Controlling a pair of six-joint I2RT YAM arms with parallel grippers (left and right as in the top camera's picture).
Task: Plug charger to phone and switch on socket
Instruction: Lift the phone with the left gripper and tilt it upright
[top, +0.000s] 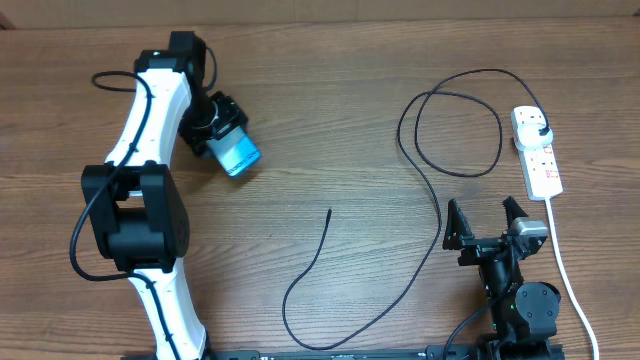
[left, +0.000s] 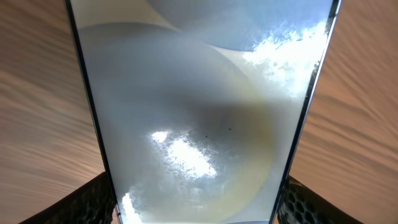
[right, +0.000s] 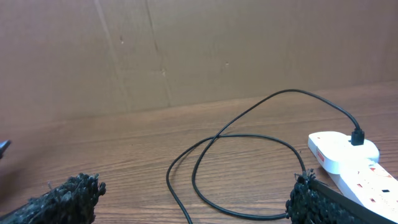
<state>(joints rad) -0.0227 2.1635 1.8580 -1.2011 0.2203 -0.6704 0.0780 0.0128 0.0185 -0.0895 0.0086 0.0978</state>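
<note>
The phone (top: 239, 156), its screen cyan-blue, is lifted off the table at the left with my left gripper (top: 224, 138) shut on its long edges. In the left wrist view the phone (left: 199, 93) fills the frame, and a dark finger (left: 93, 202) presses each side. The charger (top: 437, 200) is a thin black cable looping across the table. Its free tip (top: 330, 211) lies mid-table and its black plug (top: 541, 131) sits in the white socket (top: 540, 165) at the right. My right gripper (top: 485, 225) stands open, left of the socket, over the cable (right: 249, 137).
The socket's white cord (top: 565, 265) runs down the right side towards the table's front edge. A brown cardboard wall (right: 186, 50) stands behind the table. The white left arm (top: 150, 130) reaches over the left part of the table.
</note>
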